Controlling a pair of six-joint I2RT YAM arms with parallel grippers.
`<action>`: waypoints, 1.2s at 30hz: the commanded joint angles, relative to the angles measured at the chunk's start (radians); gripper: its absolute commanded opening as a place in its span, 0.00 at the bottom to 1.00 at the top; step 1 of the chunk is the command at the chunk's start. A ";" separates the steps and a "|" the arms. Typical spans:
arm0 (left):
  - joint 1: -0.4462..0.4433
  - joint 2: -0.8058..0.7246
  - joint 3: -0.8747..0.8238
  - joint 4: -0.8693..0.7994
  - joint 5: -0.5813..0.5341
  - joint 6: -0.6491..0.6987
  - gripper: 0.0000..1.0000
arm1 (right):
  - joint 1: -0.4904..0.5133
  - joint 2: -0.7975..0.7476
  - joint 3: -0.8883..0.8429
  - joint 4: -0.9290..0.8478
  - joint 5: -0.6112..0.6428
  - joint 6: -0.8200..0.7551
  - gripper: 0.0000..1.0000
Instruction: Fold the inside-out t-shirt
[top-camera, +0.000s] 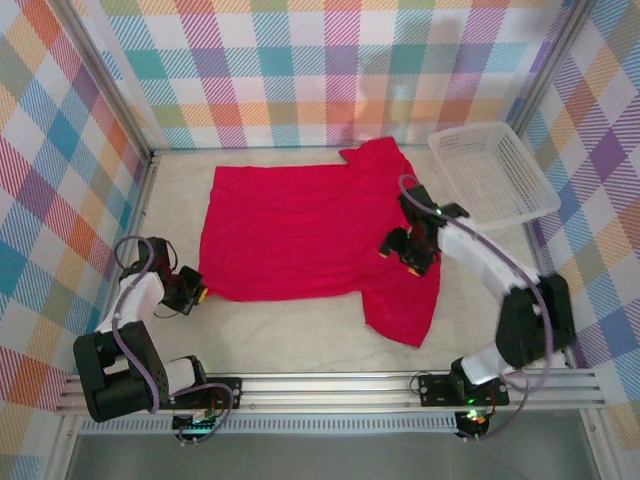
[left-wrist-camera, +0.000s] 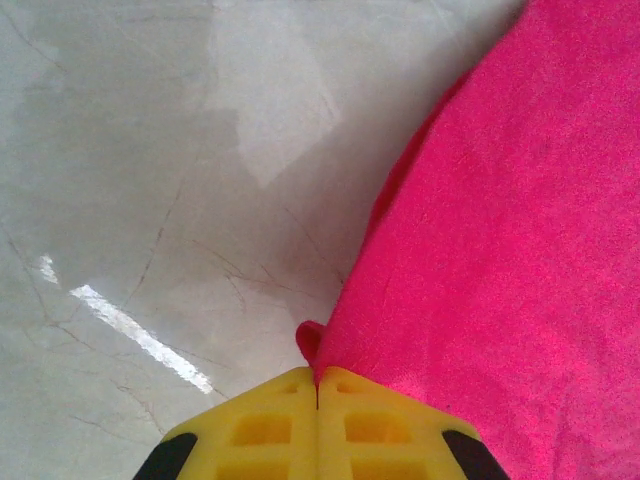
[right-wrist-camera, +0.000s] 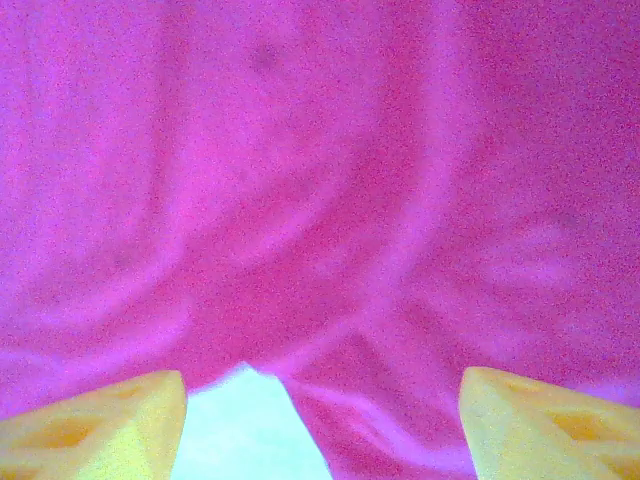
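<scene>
While I watch from above, the pale table (top-camera: 300, 345) carries everything; the crimson-red t-shirt (top-camera: 300, 230) lies spread flat across its middle, one sleeve reaching toward the far right and another flap trailing toward the near right. The white mesh basket (top-camera: 492, 172) sits at the far right corner, tilted against the wall, just beside that far sleeve but apart from it. My right gripper (top-camera: 405, 250) hangs over the shirt's right side; its wrist camera shows the yellow fingers (right-wrist-camera: 100, 420) set wide apart above rumpled cloth (right-wrist-camera: 320, 180), a sliver of bare table between them. My left gripper (top-camera: 197, 292) sits at the shirt's near left corner; its jaws are pressed together, a small fold of the hem (left-wrist-camera: 310, 340) at their tips; whether cloth is pinched I cannot tell.
</scene>
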 joint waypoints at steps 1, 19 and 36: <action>-0.001 -0.035 -0.016 0.039 0.031 -0.017 0.00 | 0.026 -0.133 -0.180 -0.188 0.020 0.019 0.63; -0.036 -0.016 0.023 0.017 0.027 -0.002 0.00 | 0.078 -0.274 -0.516 -0.057 -0.060 0.154 0.49; -0.037 -0.038 0.069 -0.033 0.038 0.006 0.00 | 0.162 -0.459 -0.665 0.031 0.095 0.494 0.51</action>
